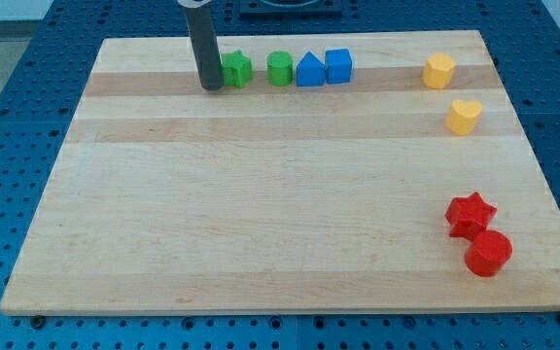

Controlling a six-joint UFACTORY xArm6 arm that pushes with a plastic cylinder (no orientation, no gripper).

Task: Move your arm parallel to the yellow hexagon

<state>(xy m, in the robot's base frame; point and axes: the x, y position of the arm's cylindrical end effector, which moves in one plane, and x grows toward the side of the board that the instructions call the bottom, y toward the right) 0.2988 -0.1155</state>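
Since the yellow hexagon (438,70) lay upper right, my tip (212,87), a bare rod with no tool jaws, stood upper left touching the green star (236,69), level with it.

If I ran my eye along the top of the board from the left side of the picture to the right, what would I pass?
My tip → green star → green cylinder → blue triangular block → blue cube → yellow hexagon → yellow heart-like block, slightly lower.
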